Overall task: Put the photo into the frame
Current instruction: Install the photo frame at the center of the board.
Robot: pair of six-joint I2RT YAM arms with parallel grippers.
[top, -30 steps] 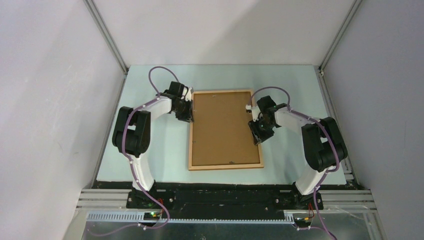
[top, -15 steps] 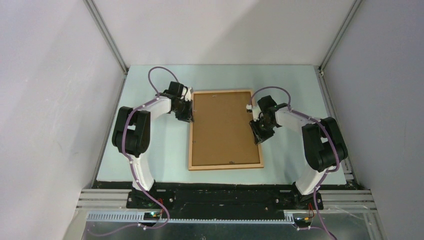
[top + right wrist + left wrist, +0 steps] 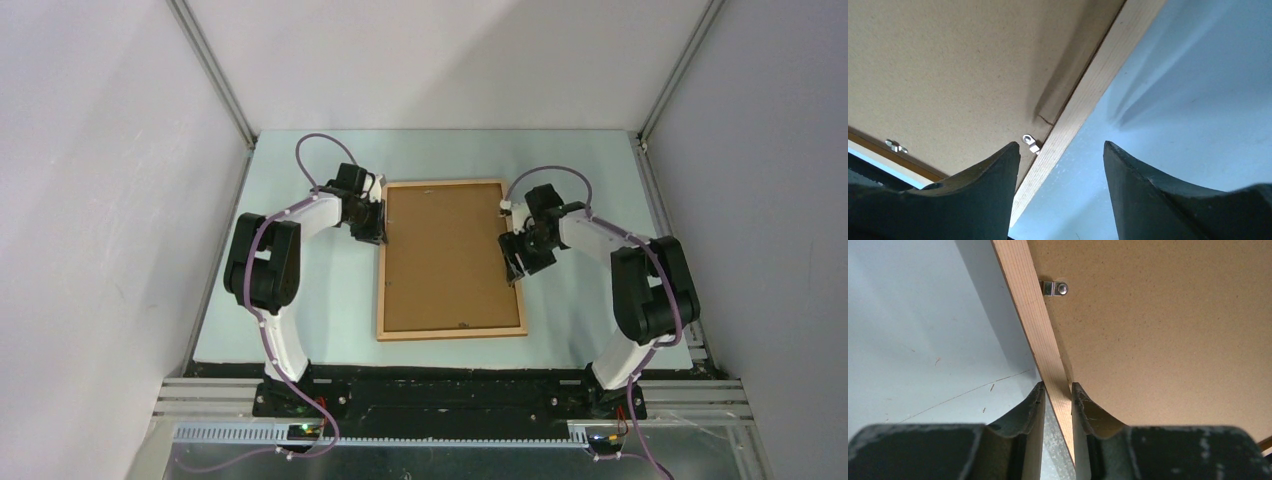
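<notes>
– Pale wood from above: your frame [image 3: 452, 332] lies flat in the middle of the table [image 3: 330, 290], back side up, with the brown backing board [image 3: 445, 255] filling it. The photo is out of sight.
– And my arms?
– Your left gripper [image 3: 375, 228] is near the middle of the left rail. Your right gripper [image 3: 520, 262] hangs over the right rail, about halfway along.
– Left wrist?
– Your fingers [image 3: 1030, 415] pinch the wooden rail, one outside it, one on the board side. A metal turn clip [image 3: 1054, 288] sits farther up the rail.
– Right wrist?
– Fingers [image 3: 993, 185] spread wide, gripping nothing. One is above the board, the other above bare table, and the right rail runs through the gap with another clip beside it.
</notes>
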